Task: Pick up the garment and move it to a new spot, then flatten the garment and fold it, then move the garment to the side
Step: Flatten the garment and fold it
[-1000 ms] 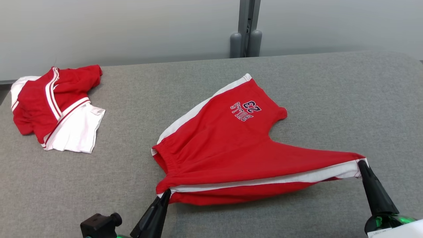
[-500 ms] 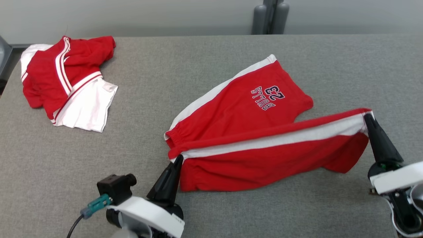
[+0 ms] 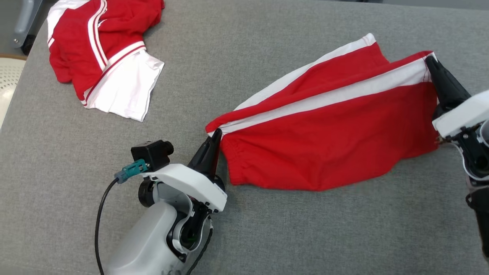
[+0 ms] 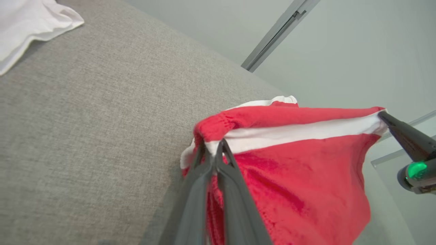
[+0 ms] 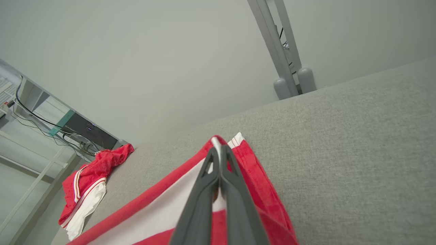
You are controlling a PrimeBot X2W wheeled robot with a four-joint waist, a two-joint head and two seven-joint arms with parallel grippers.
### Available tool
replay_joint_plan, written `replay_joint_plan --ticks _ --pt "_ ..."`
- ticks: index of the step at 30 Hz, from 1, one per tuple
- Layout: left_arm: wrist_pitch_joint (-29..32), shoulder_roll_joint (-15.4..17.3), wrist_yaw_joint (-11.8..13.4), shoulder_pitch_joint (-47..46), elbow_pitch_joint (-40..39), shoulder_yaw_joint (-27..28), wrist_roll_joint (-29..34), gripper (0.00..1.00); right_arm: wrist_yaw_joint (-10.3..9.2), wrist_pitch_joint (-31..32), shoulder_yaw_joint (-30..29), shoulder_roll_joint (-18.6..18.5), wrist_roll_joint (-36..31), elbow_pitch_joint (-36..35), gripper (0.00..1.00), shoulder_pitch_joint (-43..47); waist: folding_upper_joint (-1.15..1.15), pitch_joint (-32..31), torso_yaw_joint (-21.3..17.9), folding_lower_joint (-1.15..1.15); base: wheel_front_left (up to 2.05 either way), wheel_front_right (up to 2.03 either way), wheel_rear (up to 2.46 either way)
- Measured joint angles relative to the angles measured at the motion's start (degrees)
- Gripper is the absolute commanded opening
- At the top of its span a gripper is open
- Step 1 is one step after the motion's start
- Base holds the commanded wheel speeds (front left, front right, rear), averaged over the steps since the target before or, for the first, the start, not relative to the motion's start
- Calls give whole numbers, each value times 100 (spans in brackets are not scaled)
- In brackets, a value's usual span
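**Red shorts (image 3: 324,152) strung between two grippers, long axis near left to far right**

From the head view, the left gripper (image 3: 217,133) is pinched tight on the waistband end of the white-striped edge (image 3: 324,101). The right gripper (image 3: 429,60) is clamped just as tight on its hem end. That edge is taut between them, running from near left to far right above the grey padded table (image 3: 267,236). The red cloth drops from it toward the near side, and the other leg lies flat just beyond it, on the far side. A red-and-white top (image 3: 103,57) sits well apart at the far left (no part of this, I'd say).

In the left wrist view, the two dark fingers meet with the waistband corner nipped at their tips. The stripe leads off to the right gripper at its other end.

In the right wrist view, the fingers are likewise together on the hem corner, and the shorts fall away below and to the left.

This looks like the fold in hand. Each arm owns one end, so neither is nearer. The move turns on keeping the held edge parallel to the stripe of the lying leg as it goes over.
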Motion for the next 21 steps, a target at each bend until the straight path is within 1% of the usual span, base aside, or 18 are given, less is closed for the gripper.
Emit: replay_joint_plan --ticks 6,10,13,21 --pt "82 -169 1 -494 471 -42 -86 0 0 170 305 -174 -153 898 0 -933 0 299 196 0 0 0 0" --pt "58 -250 13 -755 661 -87 -189 0 0 267 577 -214 -207 1416 0 -1488 0 475 313 0 0 0 0" --pt "32 -272 35 -882 761 -166 -254 0 -1 254 810 -282 -332 1806 0 -1824 0 578 390 0 0 0 0" --pt "-133 -296 59 -1100 844 -435 -300 0 0 43 1283 -312 -410 2697 0 -2475 0 689 509 0 0 0 0"
